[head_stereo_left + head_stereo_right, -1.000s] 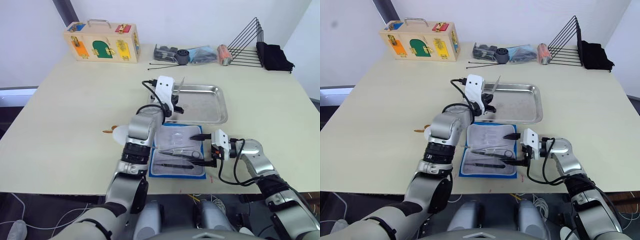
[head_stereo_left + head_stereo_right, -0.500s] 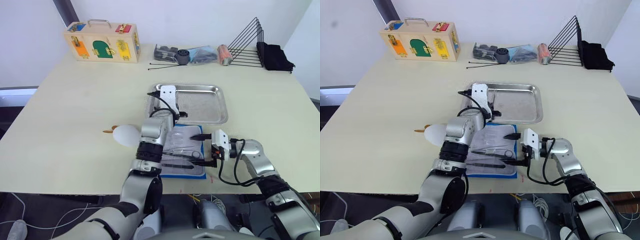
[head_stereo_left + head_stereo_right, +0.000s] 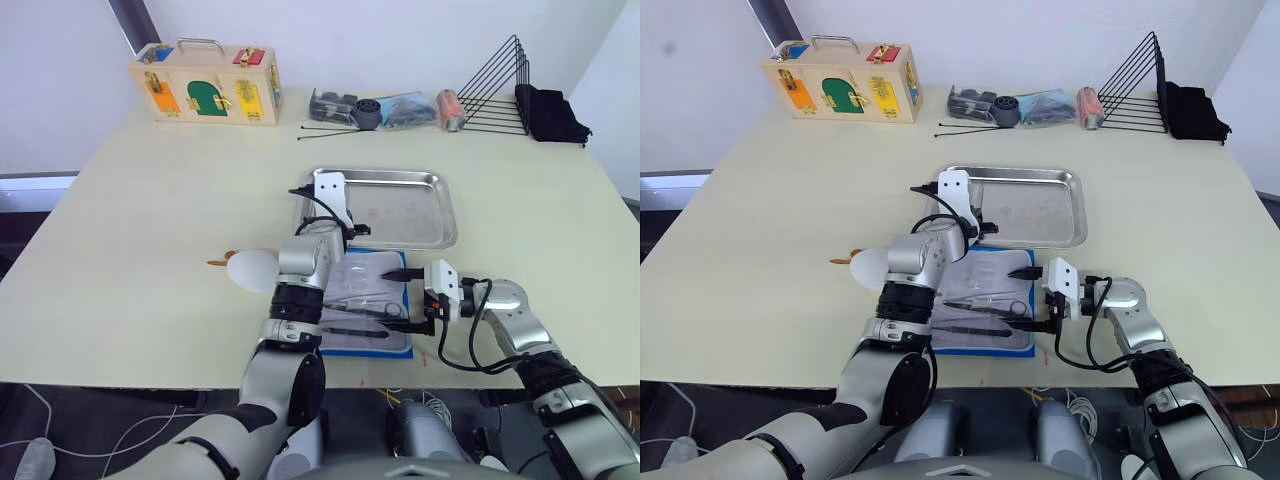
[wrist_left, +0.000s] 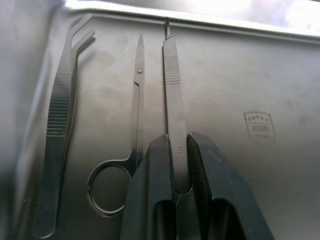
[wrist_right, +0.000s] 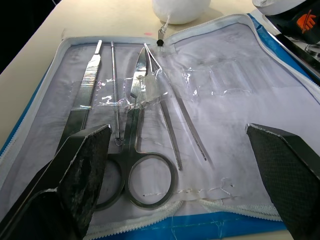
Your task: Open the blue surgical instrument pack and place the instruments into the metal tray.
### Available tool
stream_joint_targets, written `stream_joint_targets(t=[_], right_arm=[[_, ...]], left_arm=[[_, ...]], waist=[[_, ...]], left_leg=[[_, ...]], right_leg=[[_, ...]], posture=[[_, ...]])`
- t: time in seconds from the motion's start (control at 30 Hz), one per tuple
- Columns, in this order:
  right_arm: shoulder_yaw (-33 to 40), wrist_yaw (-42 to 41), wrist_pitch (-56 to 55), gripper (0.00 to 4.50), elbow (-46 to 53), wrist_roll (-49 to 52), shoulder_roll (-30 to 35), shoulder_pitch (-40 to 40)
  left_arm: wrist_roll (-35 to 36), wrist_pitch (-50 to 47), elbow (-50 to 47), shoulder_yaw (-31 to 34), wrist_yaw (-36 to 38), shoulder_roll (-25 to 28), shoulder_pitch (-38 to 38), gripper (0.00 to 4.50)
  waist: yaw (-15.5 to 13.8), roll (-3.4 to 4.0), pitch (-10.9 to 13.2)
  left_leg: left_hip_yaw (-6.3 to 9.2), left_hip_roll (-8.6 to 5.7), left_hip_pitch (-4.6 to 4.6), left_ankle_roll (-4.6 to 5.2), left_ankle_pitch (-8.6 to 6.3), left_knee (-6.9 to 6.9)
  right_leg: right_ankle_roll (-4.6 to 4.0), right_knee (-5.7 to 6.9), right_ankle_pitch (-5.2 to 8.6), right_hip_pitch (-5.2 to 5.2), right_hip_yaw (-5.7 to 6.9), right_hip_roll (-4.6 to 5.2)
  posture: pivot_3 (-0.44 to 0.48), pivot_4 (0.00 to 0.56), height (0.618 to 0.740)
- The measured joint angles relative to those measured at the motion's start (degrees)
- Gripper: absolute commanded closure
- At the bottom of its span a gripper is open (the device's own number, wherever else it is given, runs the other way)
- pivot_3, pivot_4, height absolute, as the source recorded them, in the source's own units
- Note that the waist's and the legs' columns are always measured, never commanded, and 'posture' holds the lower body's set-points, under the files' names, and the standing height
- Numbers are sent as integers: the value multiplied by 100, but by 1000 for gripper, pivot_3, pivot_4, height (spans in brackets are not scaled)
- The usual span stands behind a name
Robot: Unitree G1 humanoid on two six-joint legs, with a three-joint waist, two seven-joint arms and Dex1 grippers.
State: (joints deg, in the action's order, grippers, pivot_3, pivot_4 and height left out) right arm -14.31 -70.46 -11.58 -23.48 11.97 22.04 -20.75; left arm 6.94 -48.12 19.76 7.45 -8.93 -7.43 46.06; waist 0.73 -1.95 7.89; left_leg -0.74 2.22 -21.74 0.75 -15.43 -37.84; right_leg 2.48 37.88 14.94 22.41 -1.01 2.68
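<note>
The metal tray lies mid-table, with the opened blue surgical instrument pack just in front of it. My left gripper is down inside the tray, shut on the end of a flat silvery handle stamped "3". Scissors and angled forceps rest on the tray floor beside it. My right gripper hovers open at the pack's right edge, nothing between its fingers. On the pack's clear lining lie scissors, tweezers, a thin probe and a flat-handled tool.
A white oval pad sits left of the pack. Along the back edge stand a wooden latch box, dark clutter, long black rods, a black wire rack and black cloth.
My left gripper came down from above the tray's near-left corner into the tray, carrying the silvery handle. The right gripper has stayed open beside the pack.
</note>
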Motion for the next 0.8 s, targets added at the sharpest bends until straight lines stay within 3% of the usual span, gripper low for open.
stream_joint_targets(t=[0.73,0.77,0.8], right_arm=[[0,17,-1,0,3,0,-9,3],[0,18,-1,0,3,0,-10,3],[0,19,-1,0,3,0,-10,4]], left_arm=[[15,-114,-99,4,-18,-3,-21,4490],[20,-114,-100,8,-15,-2,-21,3755],[26,-114,-101,11,-14,-1,-21,3534]], waist=[[1,0,0],[1,0,0],[1,0,0]], left_leg=[[-1,0,0,0,0,1],[-1,0,0,0,0,1],[-1,0,0,0,0,1]], right_leg=[[0,-1,0,0,0,0],[0,-1,0,0,0,0],[0,-1,0,0,0,0]], posture=[[0,150,740],[0,150,740],[0,150,740]])
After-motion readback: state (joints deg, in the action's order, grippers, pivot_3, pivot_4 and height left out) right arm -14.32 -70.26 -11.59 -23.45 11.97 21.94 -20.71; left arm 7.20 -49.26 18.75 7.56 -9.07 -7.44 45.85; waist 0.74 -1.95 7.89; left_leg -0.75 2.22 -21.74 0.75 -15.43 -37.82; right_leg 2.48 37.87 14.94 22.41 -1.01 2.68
